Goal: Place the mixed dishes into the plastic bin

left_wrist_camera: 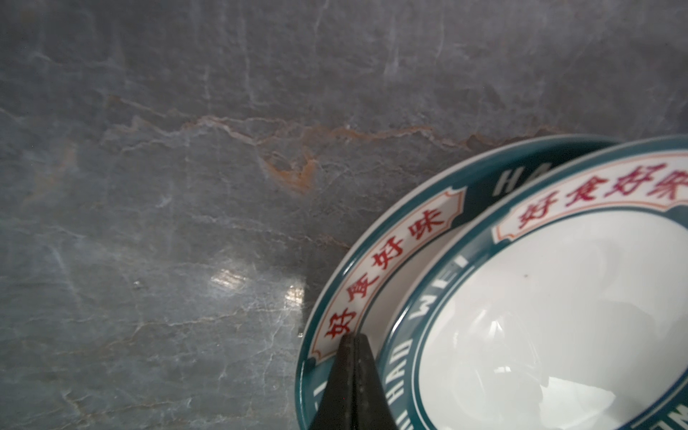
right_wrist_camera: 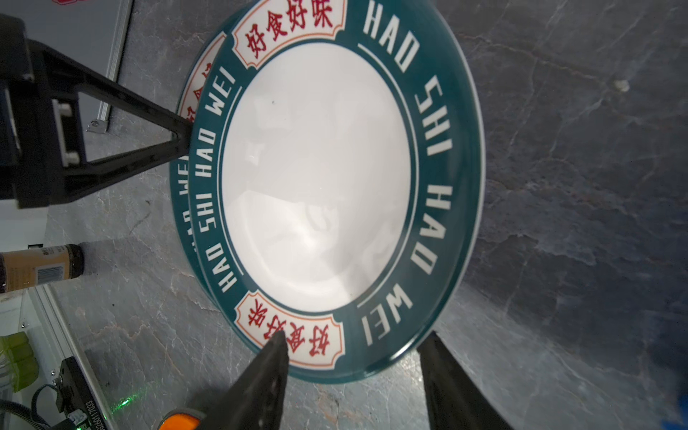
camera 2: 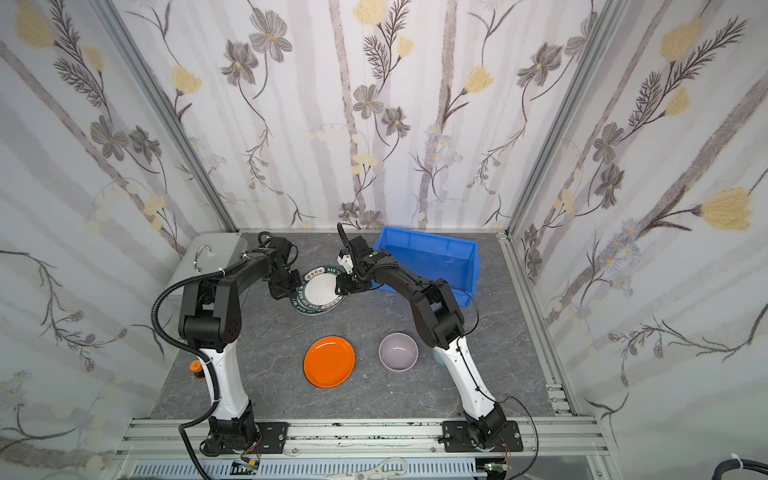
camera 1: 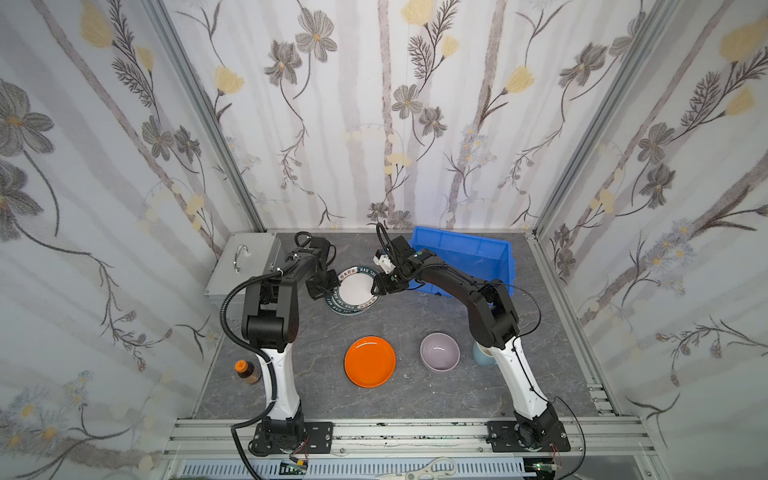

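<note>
1. Table (camera 1: 415, 320): grey marble-look top with pale and rust-coloured veins. It stands in an aluminium-framed booth whose three walls are papered with grey and yellow flowers.
2. Left fingers (left_wrist_camera: 352, 383): closed tip to tip, holding nothing. The joined tip rests on the rim of the lower lettered plate (left_wrist_camera: 391, 257) and butts the edge of the upper lettered plate (left_wrist_camera: 558, 305).
3. Right fingers (right_wrist_camera: 260, 379): partly apart, a middling gap. One finger lies over the red-character panel on the upper plate's dark-green rim; the other stands outside the rim, over bare table. No closed grip shows.
4. Lettered plates: two alike with white centres, stacked on the table between the two sets of fingers. The lower rim is exposed on the left fingers' side.
5. Blue plastic bin (camera 1: 461, 245): just beside the right fingers, on the side away from the left fingers.
6. Orange plate (camera 1: 370, 361), lilac bowl (camera 1: 439, 351), pale-blue mug (camera 1: 482, 355): on the table, well apart from both sets of fingers, toward the arm bases. The mug is partly hidden by the right arm.
7. Left arm (camera 1: 270, 307): rises from the front rail with the elbow high, forearm forward and wrist bent down and inward. The right arm (camera 1: 486, 316) mirrors it.
8. Silver metal case (camera 1: 245, 270): beside the left fingers, away from the right ones.
9. Brown bottle with orange cap (camera 1: 247, 371): near the left arm's base.
</note>
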`<state>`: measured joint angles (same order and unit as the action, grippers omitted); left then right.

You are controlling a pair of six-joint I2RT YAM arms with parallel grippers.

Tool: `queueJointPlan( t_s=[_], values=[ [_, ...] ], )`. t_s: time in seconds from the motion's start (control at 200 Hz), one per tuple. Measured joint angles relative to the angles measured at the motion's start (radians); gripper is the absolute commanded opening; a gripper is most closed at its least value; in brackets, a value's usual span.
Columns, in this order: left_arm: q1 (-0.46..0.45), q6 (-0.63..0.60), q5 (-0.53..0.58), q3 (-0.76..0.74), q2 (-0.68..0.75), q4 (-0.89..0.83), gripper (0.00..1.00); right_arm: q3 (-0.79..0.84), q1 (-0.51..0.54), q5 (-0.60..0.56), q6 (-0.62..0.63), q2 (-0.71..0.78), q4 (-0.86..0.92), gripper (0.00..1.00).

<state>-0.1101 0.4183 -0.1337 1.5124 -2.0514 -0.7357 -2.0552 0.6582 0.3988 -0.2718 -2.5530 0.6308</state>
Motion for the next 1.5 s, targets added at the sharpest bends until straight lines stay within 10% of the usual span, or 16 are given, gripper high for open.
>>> queueJointPlan(
  t_s=[0.28, 1.264, 1.499],
  values=[
    [0.000, 0.000, 0.001, 0.002, 0.000, -0.001, 0.00, -0.027, -0.011, 0.002, -0.012, -0.027, -0.012, 0.35],
    [-0.002, -0.007, 0.013, 0.021, -0.003, -0.042, 0.00, -0.008, -0.037, 0.034, -0.042, -0.019, -0.087, 0.07],
    [-0.002, -0.022, 0.031, 0.018, 0.017, -0.052, 0.36, -0.002, -0.049, 0.069, -0.063, -0.013, -0.084, 0.04]
  ],
)
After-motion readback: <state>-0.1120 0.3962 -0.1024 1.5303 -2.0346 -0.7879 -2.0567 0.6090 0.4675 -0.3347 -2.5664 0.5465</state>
